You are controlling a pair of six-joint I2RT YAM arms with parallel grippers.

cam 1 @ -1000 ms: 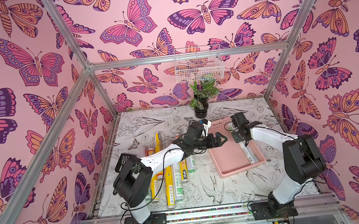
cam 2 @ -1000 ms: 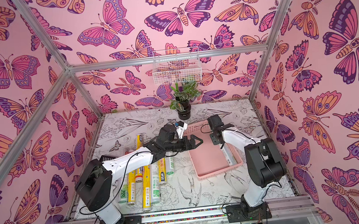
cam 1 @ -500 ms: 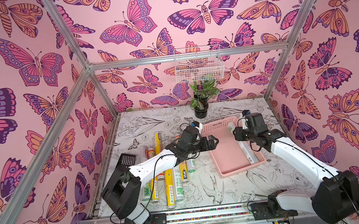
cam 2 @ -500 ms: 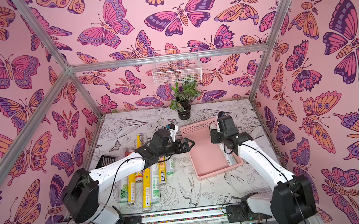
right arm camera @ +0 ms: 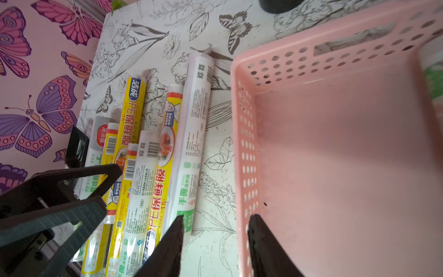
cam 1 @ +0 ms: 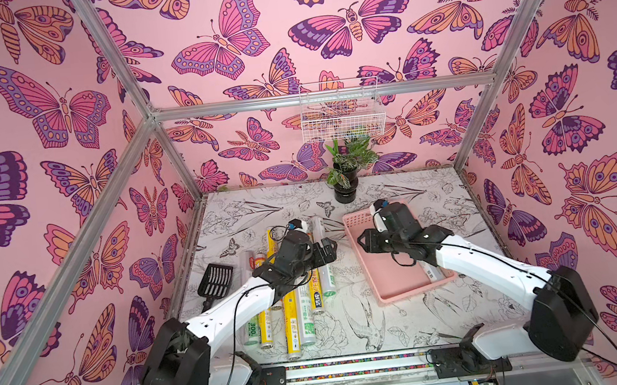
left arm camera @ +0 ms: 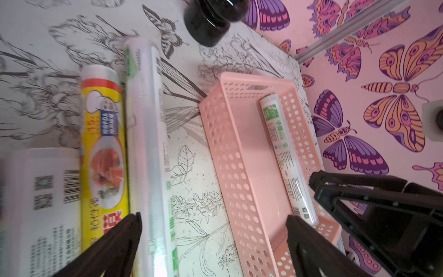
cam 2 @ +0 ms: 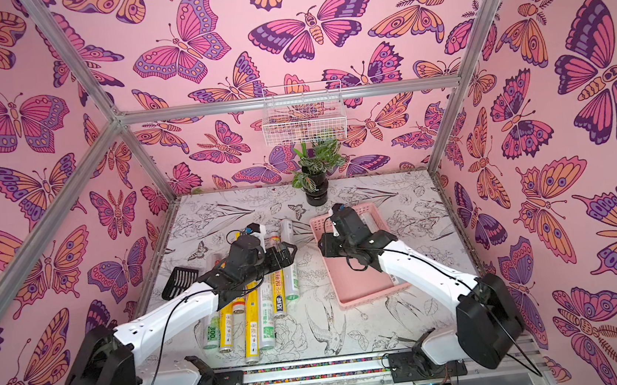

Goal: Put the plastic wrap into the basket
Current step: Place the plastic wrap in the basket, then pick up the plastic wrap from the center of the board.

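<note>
On the flower-printed bench (cam 1: 354, 328): one pink basket (cam 1: 396, 273), shallow and perforated, on the right arm's side. Beside it, across a strip of bare bench, is a row of plastic wrap rolls (cam 1: 298, 306), yellow and silvery-white, packed side by side and touching, some overlapping. One silvery-white roll (left arm camera: 287, 163) is already in the basket, along the wall farthest from the row. The left wrist view shows it whole, whereas both top views hide most of it under the right arm. Only the right wrist view makes the overlaps in the row plain. Left claw (left arm camera: 213, 217): wide, empty, above the row's nearest roll (left arm camera: 146, 144) and the bare strip. Right claw (right arm camera: 217, 218): narrow gap, nothing in it, poised over the basket's near wall. Hazards, as judged:
- The wide jaws may catch two touching rolls.
- A roll barely shorter than the basket may hang on its rim if tilted.
- The claws, near each other, may clash.
- The right one may nudge the basket.
</note>
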